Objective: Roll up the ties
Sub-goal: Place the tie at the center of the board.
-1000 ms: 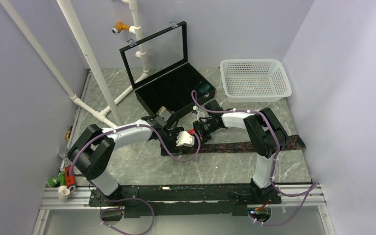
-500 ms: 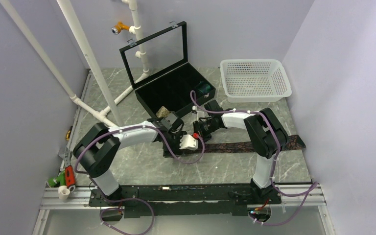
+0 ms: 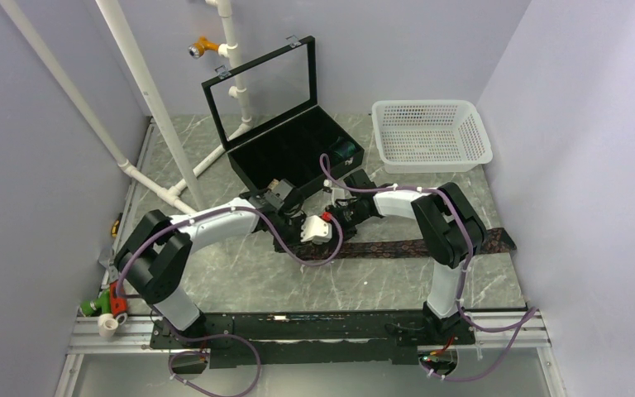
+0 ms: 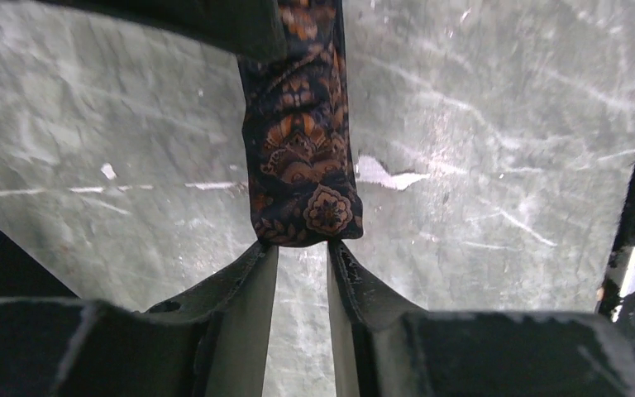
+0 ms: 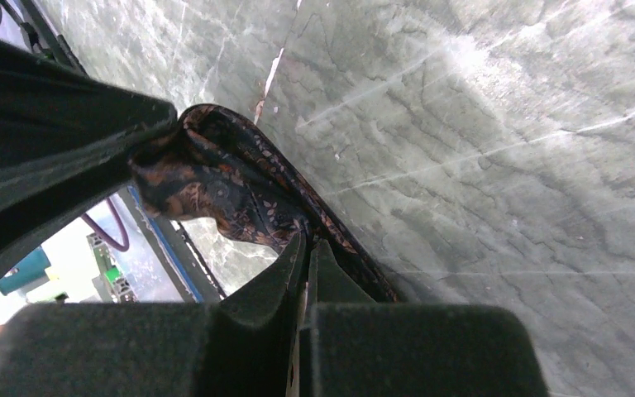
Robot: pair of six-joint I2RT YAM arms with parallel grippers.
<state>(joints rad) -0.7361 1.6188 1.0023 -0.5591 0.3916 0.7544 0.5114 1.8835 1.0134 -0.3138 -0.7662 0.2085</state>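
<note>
Over marble table (image 3: 240, 289), right claw (image 5: 306, 241) pinches brown tie (image 4: 302, 157); left claw (image 4: 301, 246) slightly apart.

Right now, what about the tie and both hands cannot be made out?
- Top view: the folded end of the tie, hidden under both hands.
- Left wrist view: whether the left hand pinches the fold; fingertips only meet its edge.
- Right wrist view: whether the shut right hand holds fabric; its fingers cover that spot.

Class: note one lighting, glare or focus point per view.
Top external: even light, sharp throughout. Left wrist: white marble veins on the table; dark patterned tie crisp, left pincer close and dim. Right wrist: table washed bright at upper right; right pincer nearly silhouetted.
</note>
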